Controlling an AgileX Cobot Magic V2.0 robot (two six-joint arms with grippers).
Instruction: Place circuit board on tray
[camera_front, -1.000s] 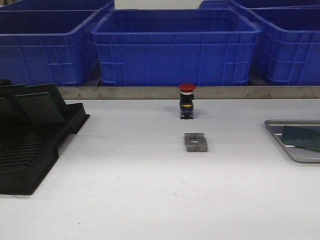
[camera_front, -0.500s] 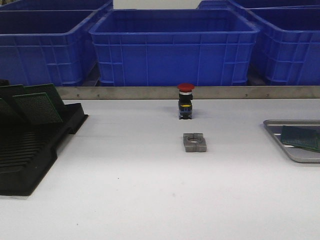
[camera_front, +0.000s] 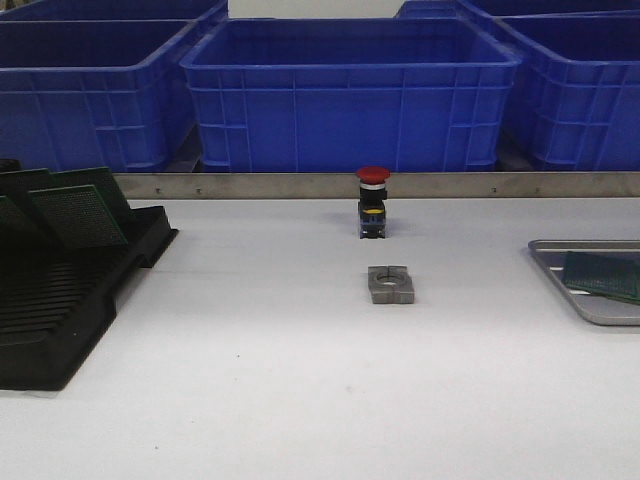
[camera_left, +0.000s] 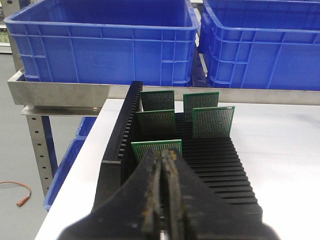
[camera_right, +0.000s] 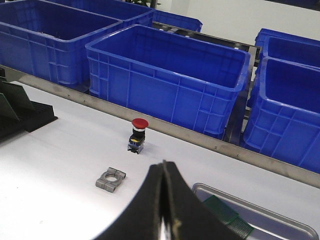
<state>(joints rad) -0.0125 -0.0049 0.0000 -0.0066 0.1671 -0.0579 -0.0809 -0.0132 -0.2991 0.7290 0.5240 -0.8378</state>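
The silver tray (camera_front: 580, 244) lies at the table's right edge with two overlapping green circuit boards in it; both also show in the right wrist view, tray (camera_right: 258, 209) and boards (camera_right: 222, 210). Several more green boards (camera_front: 75, 210) stand in the black slotted rack (camera_front: 60, 300) at the left. My left gripper (camera_left: 164, 157) is shut and empty, in front of the rack (camera_left: 220, 160), well short of the nearest board (camera_left: 156, 149). My right gripper (camera_right: 163, 167) is shut and empty, held high on the near side of the tray. Neither gripper shows in the front view.
A red-capped push button (camera_front: 373, 203) stands mid-table and a grey metal clamp block (camera_front: 390, 284) lies in front of it. Big blue bins (camera_front: 350, 95) line the back behind a metal rail. The table's left edge runs beside the rack (camera_left: 95, 145).
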